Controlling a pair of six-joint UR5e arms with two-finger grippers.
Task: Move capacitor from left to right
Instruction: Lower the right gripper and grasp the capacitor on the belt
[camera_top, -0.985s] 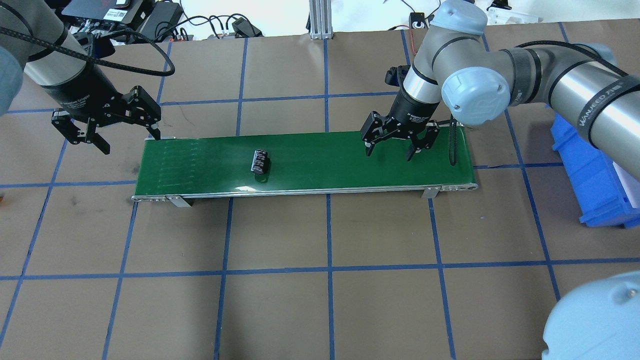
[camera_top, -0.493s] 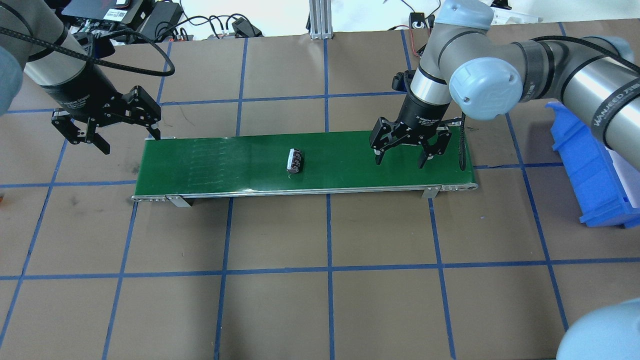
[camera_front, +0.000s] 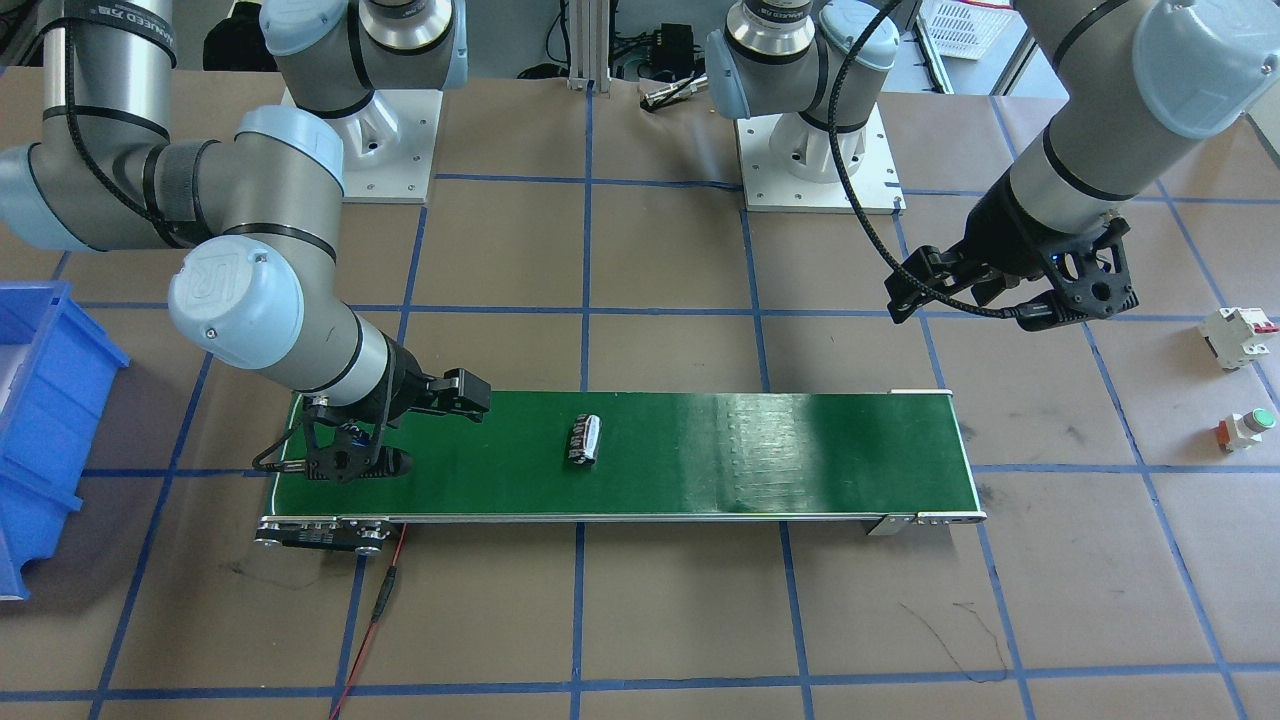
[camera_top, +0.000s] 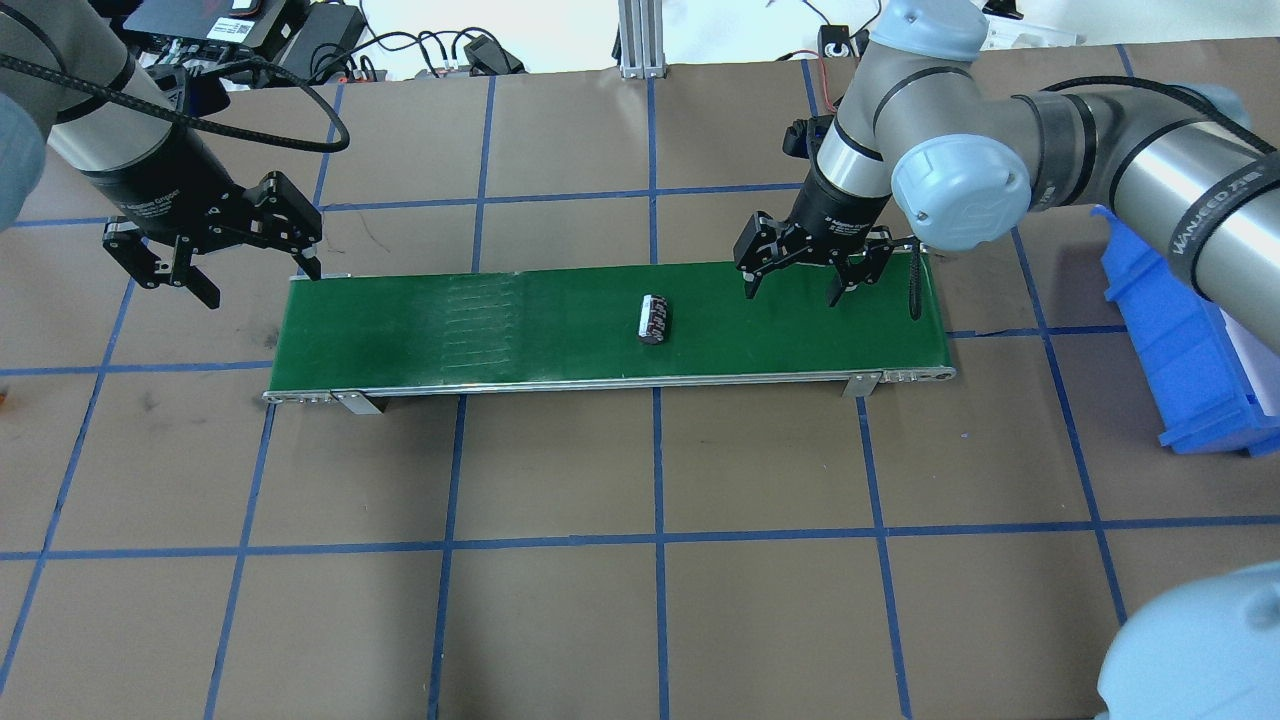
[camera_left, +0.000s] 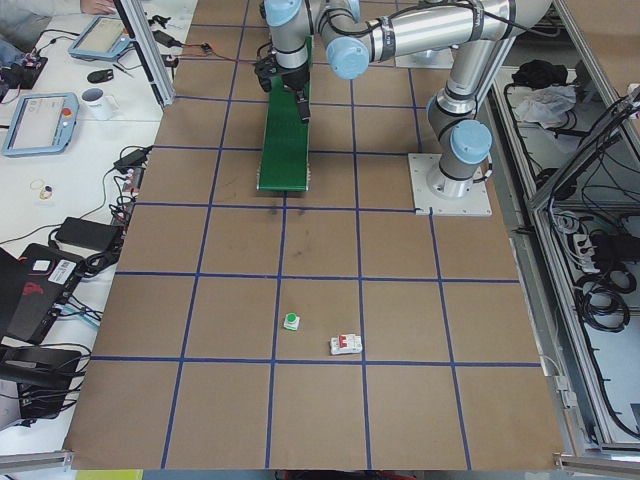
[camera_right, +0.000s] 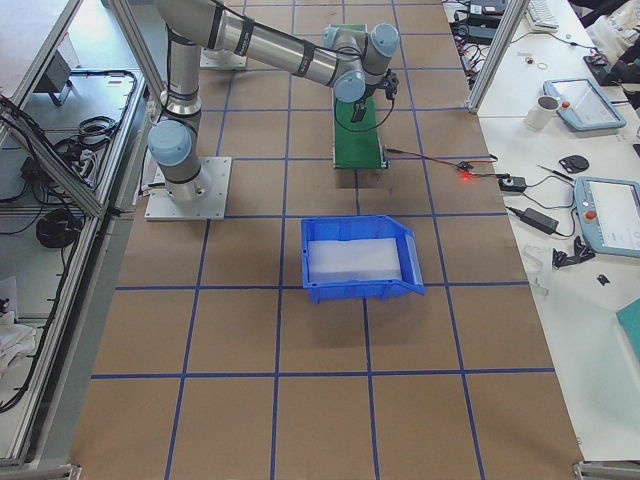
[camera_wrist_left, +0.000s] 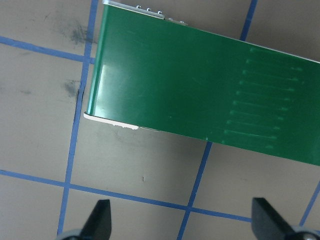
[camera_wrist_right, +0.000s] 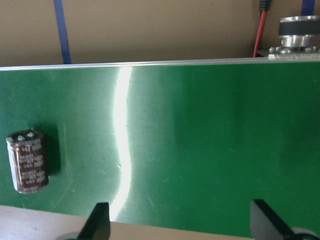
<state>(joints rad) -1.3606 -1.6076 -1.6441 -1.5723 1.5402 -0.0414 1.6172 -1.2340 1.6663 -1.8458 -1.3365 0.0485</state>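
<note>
- Two grippers show in your views. Each has its fingers spread wide with nothing between them.
- Your left gripper (camera_top: 262, 285) hangs over the brown table (camera_top: 640, 600), just off the left end of the green conveyor belt (camera_top: 500, 330). Its wrist camera looks down on that belt end and the blue tape lines, with one fingertip low in each bottom corner.
- Your right gripper (camera_top: 792, 295) is over the belt near its right end, fingers pointing down. The tips are held clear above the belt surface.
- The capacitor (camera_top: 655, 320) lies on its side on the belt, about midway along it and slightly toward the right gripper's half. It is clear of both grippers.
- In the right wrist view you see the capacitor (camera_wrist_right: 29, 161) at the left edge, outside the span of the fingers. Its dark sleeve carries pale print, and its dark end with two metal terminals is uppermost in that view.
- A bright streak of glare runs across the belt beside it.
- The blue bin (camera_top: 1180, 340) stands on the table beyond the belt's right end.
- The white block with a red tab (camera_front: 1238, 335) and the green-capped push button (camera_front: 1245, 428) sit near each other on the table, well past the belt's left end.
</note>
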